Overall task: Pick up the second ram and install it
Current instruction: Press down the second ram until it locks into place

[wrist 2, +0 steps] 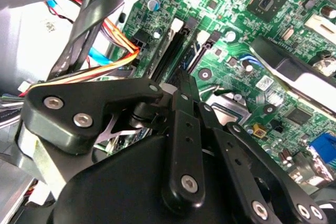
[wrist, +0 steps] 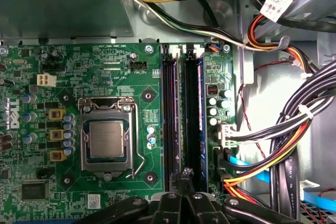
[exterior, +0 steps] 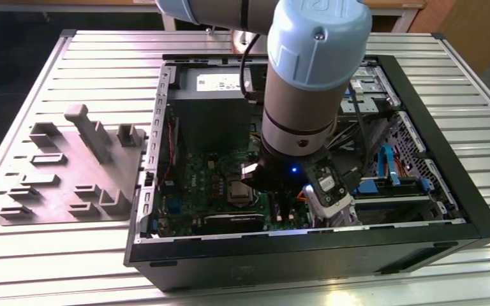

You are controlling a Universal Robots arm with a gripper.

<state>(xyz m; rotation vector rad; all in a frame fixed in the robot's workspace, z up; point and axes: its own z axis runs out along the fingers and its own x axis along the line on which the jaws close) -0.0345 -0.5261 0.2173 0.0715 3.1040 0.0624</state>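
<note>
Starting at the exterior view's left, you have one grey holder tray [exterior: 74, 172] on the ribbed table [exterior: 49, 255], well apart from the work, and I see no stick standing in it. To its right lies the one open computer case [exterior: 449, 191]. The single arm [exterior: 309, 83] reaches down into it over the green motherboard [exterior: 202, 172].

In the first wrist view, reading across, you meet one processor socket [wrist: 107, 140], then two long dark memory slots, the first slot [wrist: 168, 119] and the second slot [wrist: 190, 119], lying side by side with a narrow gap between them. A thin dark strip with a bluish edge stands along the far side of that second slot. I judge this to be the second ram [wrist: 199, 114], already sitting in its lane, though how deep it sits cannot be told. Further right hang the bundled cables [wrist: 294, 124].

The relation that matters to you: the gripper [wrist: 184, 174] has its tips over the near end of the slots, between the two lanes. The stick's long axis runs straight away from the tool, parallel to the slots. In the second wrist view the gripper [wrist 2: 181, 80] has its fingers drawn together, and I see nothing pinched between them.
</note>
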